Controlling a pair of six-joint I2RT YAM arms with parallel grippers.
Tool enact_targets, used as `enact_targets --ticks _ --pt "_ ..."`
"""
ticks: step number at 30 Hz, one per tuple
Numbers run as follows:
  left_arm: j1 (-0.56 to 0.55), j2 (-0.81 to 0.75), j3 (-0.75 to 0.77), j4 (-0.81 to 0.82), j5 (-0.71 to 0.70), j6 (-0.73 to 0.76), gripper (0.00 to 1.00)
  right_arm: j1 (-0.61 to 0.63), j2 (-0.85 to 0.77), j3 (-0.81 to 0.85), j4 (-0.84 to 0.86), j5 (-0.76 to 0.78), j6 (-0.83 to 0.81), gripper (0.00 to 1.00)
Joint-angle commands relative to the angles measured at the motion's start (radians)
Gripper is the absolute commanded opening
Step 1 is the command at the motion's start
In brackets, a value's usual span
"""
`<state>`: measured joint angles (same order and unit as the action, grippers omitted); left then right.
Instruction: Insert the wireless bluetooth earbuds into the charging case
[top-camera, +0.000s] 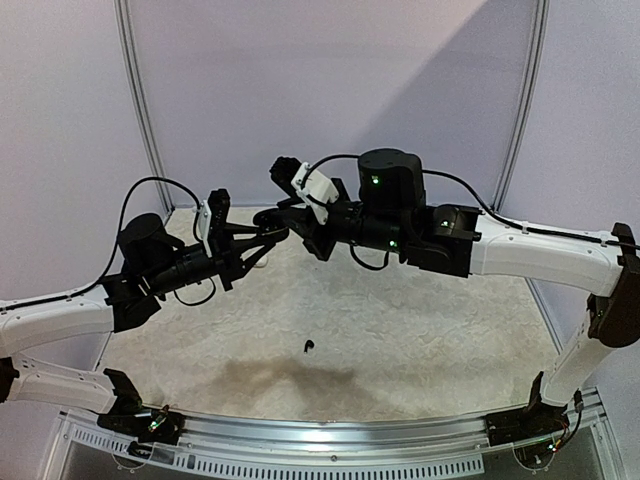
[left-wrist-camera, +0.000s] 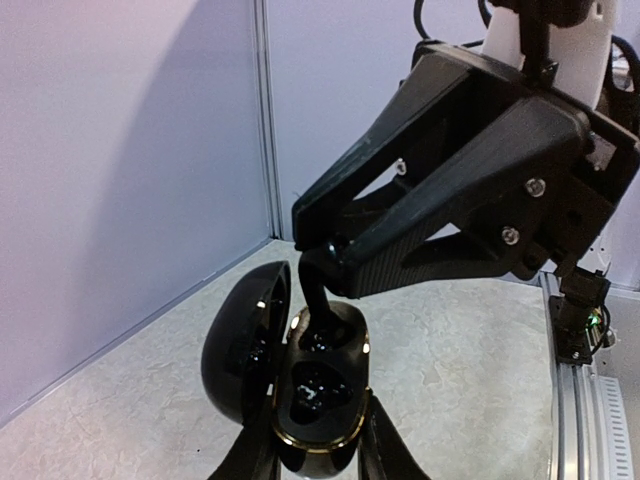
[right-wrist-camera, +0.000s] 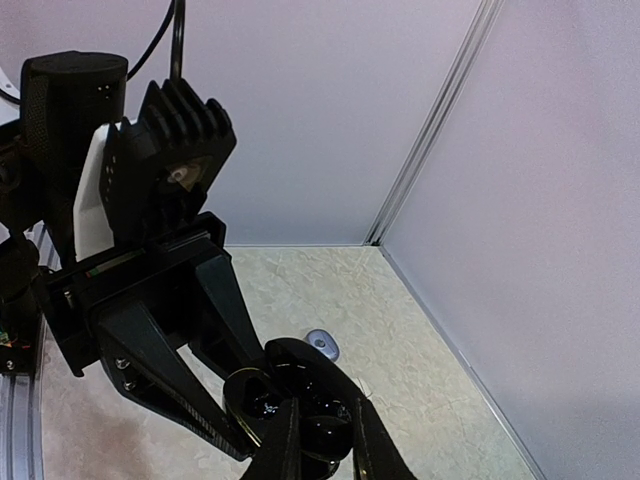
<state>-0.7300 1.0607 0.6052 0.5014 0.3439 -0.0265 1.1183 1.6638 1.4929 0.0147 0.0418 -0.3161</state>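
Observation:
My left gripper (left-wrist-camera: 315, 445) is shut on an open black charging case (left-wrist-camera: 318, 390) and holds it in the air, lid (left-wrist-camera: 245, 345) swung out to the left. My right gripper (left-wrist-camera: 328, 265) comes down from the upper right, shut on a black earbud (left-wrist-camera: 318, 305) whose lower end sits in the case's far socket. The near socket (left-wrist-camera: 315, 388) looks glossy black; I cannot tell if it is filled. In the top view both grippers meet above the table's back middle (top-camera: 280, 228). A second black earbud (top-camera: 308, 347) lies loose on the table.
A small silvery-grey oval thing (right-wrist-camera: 322, 344) lies on the table beyond the case, near the back corner. A small white piece (right-wrist-camera: 360, 386) shows beside the case. Purple walls enclose the mat on three sides; a metal rail (top-camera: 330, 440) runs along the front.

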Motion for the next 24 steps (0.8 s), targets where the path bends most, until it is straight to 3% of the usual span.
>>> enact_targets --ticks 1,24 --pt "0.004 -0.004 0.008 0.047 0.008 0.017 0.00 0.002 0.016 -0.016 -0.062 -0.003 -0.002 0.11" --pt "0.004 -0.007 0.005 0.042 0.012 0.025 0.00 0.002 0.022 -0.010 -0.076 -0.005 0.005 0.17"
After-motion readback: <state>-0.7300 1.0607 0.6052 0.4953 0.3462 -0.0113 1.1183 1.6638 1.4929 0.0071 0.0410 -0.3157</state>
